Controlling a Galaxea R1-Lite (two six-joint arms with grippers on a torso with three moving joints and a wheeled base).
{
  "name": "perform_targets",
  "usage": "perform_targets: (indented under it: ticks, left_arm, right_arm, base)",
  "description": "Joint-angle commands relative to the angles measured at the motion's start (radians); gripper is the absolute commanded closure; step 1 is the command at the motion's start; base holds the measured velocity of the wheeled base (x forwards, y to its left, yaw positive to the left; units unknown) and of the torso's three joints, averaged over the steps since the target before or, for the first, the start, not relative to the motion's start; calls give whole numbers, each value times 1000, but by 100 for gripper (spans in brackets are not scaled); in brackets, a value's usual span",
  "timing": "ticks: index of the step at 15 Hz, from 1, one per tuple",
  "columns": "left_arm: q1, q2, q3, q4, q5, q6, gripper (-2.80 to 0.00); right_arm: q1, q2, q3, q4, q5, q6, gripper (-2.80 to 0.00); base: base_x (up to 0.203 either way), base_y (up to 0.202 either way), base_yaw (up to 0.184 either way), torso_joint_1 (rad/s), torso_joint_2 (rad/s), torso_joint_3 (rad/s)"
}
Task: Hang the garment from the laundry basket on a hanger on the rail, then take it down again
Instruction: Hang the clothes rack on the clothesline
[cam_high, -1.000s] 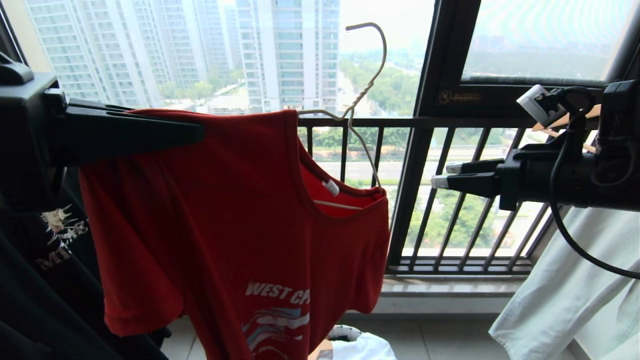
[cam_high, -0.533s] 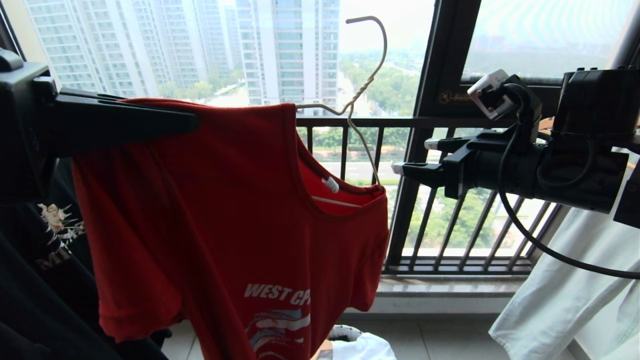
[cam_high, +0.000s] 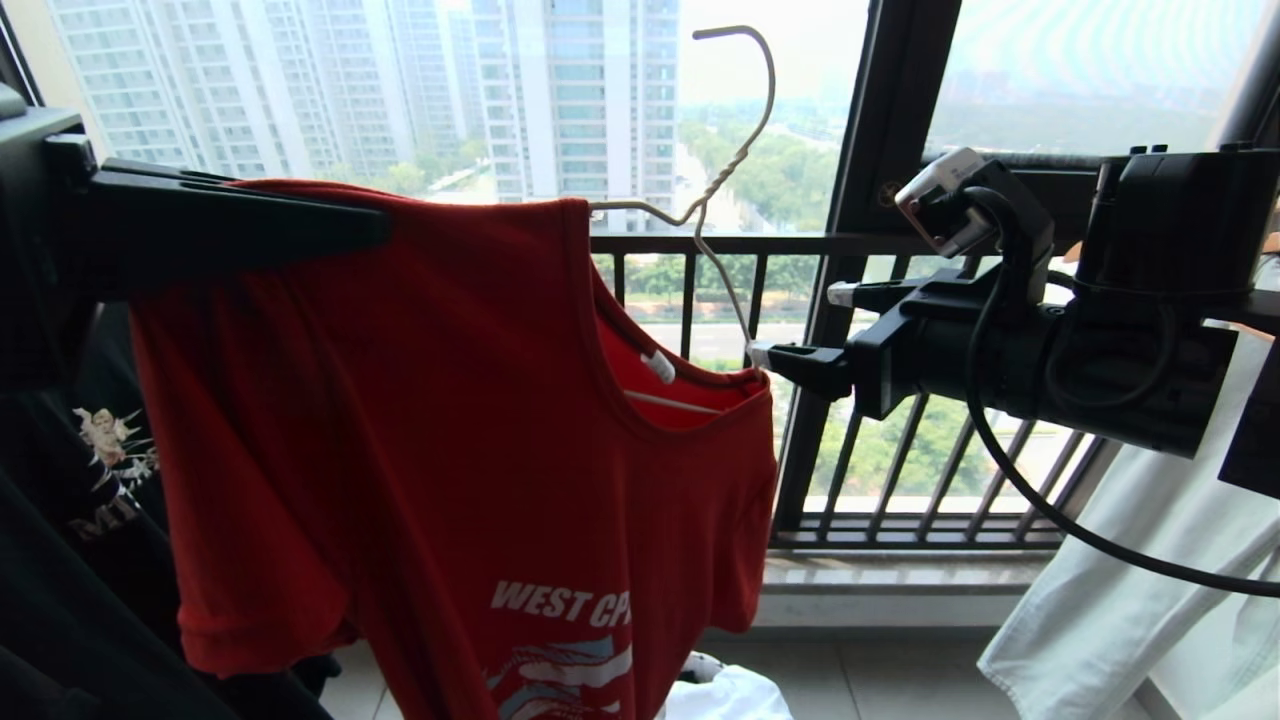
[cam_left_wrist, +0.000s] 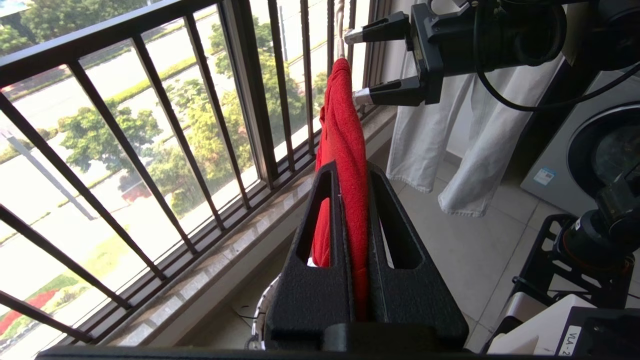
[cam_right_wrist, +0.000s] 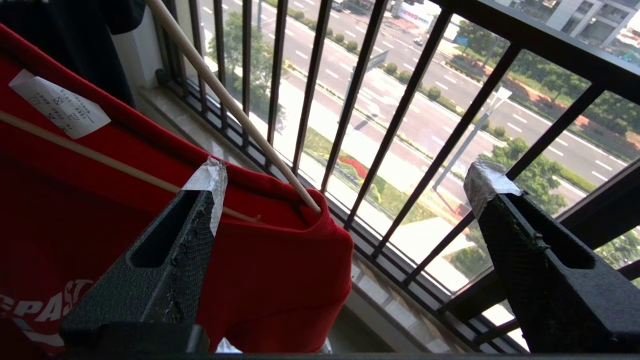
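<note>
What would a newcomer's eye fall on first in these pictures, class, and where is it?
The red "WEST COAST" T-shirt fills the centre, draped on a thin white wire hanger before the black window railing. The left gripper clamps its shoulder from the left; the open right gripper nears its other shoulder.

**Black arms, taped fingertips**

Both grippers are matte black with textured, slotted wedge fingers. The right gripper (cam_high: 805, 325) has pale tape on its fingertips (cam_right_wrist: 212, 180), a white-capped camera and a looping black cable (cam_high: 1010, 480).
</note>
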Motion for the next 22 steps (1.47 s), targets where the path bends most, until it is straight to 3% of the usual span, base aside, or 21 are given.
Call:
perform_targets:
  ticks: [1,5,8,10,16,22]
  left_arm:
    - [0,-4,1,2,-4,0,0]
    - [0,-6,0,2,-4,0,0]
    - [0,-18,0,3,-4,0,0]
    - [0,-27,2,4,-4,0,0]
    - [-6,-32,-1,7,-7,-2,0]
    - [-57,-35,-14,7,-9,-40,0]
  right_arm:
    - [21,-11,1,-3,1,-3,-280]
    - [66,17,-37,-3,-48,-3,-280]
    - [32,-7,-20,1,-31,8,-280]
    - [-39,-41,-14,43,123,8,-280]
    - [-321,-29,-247,359,835,8,-280]
    - [-333,117,-363,380,1128,8,-280]
  base:
    - [0,0,0,0,0,0]
    - [0,0,0,0,0,0]
    - [0,0,0,0,0,0]
    - [0,0,0,0,0,0]
    - [0,0,0,0,0,0]
    - [0,0,0,0,0,0]
